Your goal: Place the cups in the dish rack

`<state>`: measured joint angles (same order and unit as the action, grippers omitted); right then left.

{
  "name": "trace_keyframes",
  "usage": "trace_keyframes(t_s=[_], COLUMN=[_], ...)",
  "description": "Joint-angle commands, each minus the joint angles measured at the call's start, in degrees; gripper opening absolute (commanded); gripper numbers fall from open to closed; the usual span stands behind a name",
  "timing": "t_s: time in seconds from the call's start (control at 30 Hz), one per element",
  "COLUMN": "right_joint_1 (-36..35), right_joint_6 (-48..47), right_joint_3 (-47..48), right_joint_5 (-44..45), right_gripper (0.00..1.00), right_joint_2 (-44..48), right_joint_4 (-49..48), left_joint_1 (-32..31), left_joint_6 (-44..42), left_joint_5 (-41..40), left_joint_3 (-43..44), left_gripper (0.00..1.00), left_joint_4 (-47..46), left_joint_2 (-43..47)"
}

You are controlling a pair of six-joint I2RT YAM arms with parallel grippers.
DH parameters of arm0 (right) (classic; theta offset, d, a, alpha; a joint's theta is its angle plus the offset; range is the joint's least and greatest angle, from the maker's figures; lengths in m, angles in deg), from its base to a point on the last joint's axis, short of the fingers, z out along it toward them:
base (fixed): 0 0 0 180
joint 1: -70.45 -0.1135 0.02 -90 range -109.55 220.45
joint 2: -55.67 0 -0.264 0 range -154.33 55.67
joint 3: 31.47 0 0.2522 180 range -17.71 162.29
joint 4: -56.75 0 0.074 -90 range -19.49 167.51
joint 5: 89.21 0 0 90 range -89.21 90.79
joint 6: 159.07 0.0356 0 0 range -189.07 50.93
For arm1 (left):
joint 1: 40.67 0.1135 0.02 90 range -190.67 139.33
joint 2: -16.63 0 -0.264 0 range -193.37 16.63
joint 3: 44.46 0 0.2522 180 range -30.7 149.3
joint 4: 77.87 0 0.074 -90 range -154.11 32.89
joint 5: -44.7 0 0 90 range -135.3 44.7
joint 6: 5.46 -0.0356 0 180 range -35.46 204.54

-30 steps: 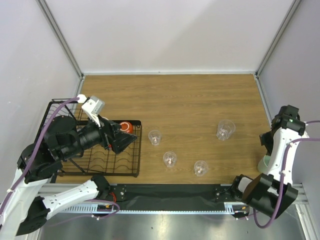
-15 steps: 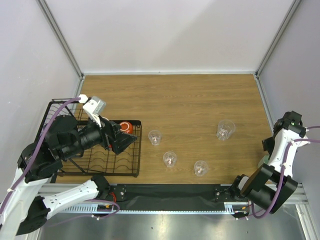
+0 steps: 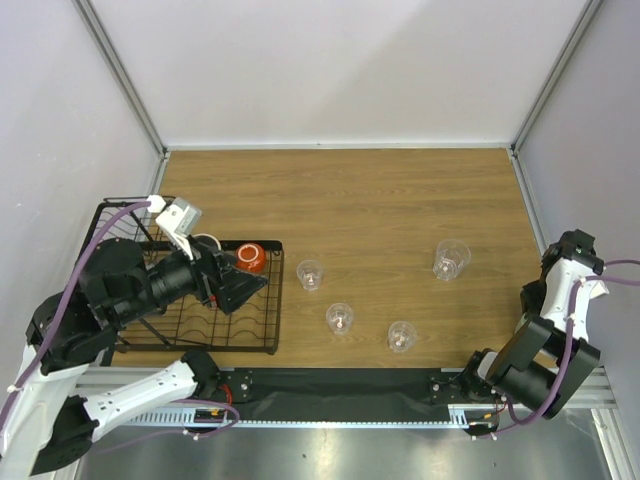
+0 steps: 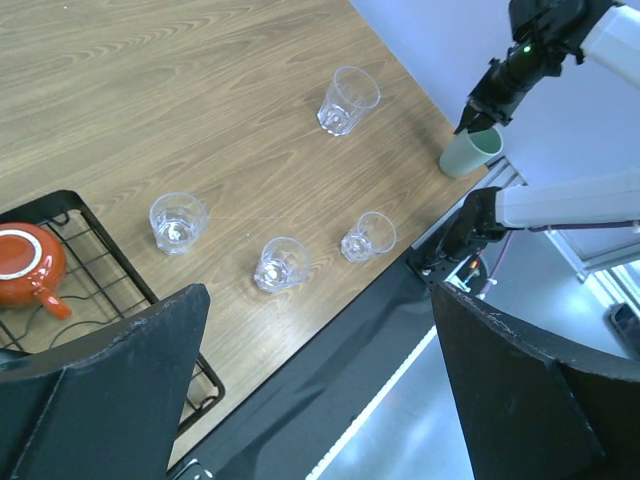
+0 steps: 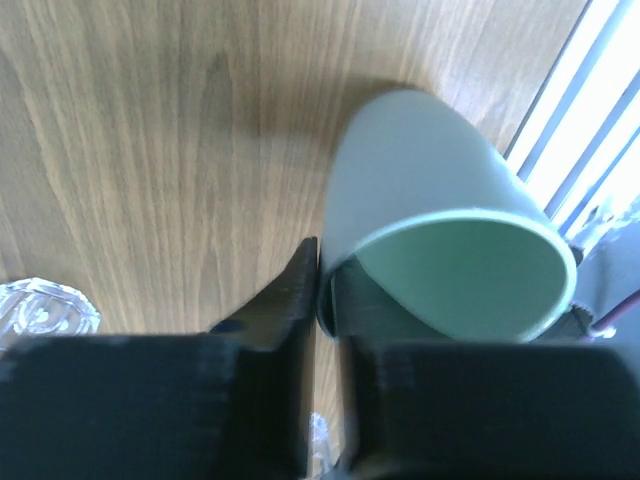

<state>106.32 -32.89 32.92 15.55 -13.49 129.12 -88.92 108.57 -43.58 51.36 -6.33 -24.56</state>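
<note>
My right gripper (image 5: 325,295) is shut on the rim of the pale mint-green cup (image 5: 440,250), one finger outside the wall and one inside. The cup stands on the table near the right front edge, also shown in the left wrist view (image 4: 470,152). In the top view my right gripper (image 3: 530,300) covers it. My left gripper (image 3: 235,285) hangs open and empty over the black wire dish rack (image 3: 110,215). An orange-red cup (image 3: 250,257) sits in the rack's far right corner. Several clear tumblers (image 3: 311,274) (image 3: 340,318) (image 3: 401,336) (image 3: 451,260) stand on the table.
The wooden table (image 3: 380,200) is walled on three sides. A black strip (image 3: 340,385) and metal rail run along the near edge. The rack's taller basket end (image 3: 105,260) lies under my left arm. A tumbler (image 5: 40,315) shows at the right wrist view's lower left.
My right gripper has dropped toward the near right edge over the mint-green cup, which now hides beneath it. My left gripper has barely moved over the rack.
</note>
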Motion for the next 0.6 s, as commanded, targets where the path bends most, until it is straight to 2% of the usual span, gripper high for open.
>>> trace_keyframes(t_s=[0.0, 0.03, 0.17, 0.23, 0.27, 0.37, 0.47, 0.57], right_joint_1=[0.42, 0.42, 0.42, 0.42, 0.25, -1.33, -3.35, -5.38], right_joint_6=[-0.50, -0.15, 1.25, 1.87, 2.22, 5.20, 8.11, 11.18], right_joint_3=[0.78, 1.05, 6.30, 10.26, 12.02, 18.61, 27.22, 32.06], right_joint_5=[-0.88, -0.53, -2.89, -6.48, -11.90, -17.04, -19.41, -26.96], right_gripper=[0.05, 0.00, 0.00, 0.00, 0.00, 0.00, 0.00, 0.00], right_joint_2=[-0.97, -0.97, 0.43, 3.41, 4.99, 12.20, 11.95, 10.55], right_joint_4=[-0.25, 0.27, 3.43, 4.32, 3.19, -1.20, -1.48, -4.19], left_joint_1=[0.17, 0.17, 0.17, 0.17, 0.26, 0.17, 0.17, 0.26], left_joint_6=[2.07, 2.25, 4.44, 5.23, 5.58, 6.64, 7.43, 7.70], left_joint_5=[1.01, 1.44, 3.12, 4.69, 5.22, 6.11, 6.37, 7.95], left_joint_3=[-0.50, -0.59, -1.55, -3.30, -4.01, -7.00, -8.41, -8.94], left_gripper=[1.00, 1.00, 1.00, 1.00, 0.99, 1.00, 1.00, 1.00], left_joint_4=[-1.27, -1.61, -2.84, -4.07, -4.51, -7.06, -8.91, -9.53], left_joint_2=[0.58, 0.50, 0.58, 1.54, 1.99, 3.91, 4.45, 3.93])
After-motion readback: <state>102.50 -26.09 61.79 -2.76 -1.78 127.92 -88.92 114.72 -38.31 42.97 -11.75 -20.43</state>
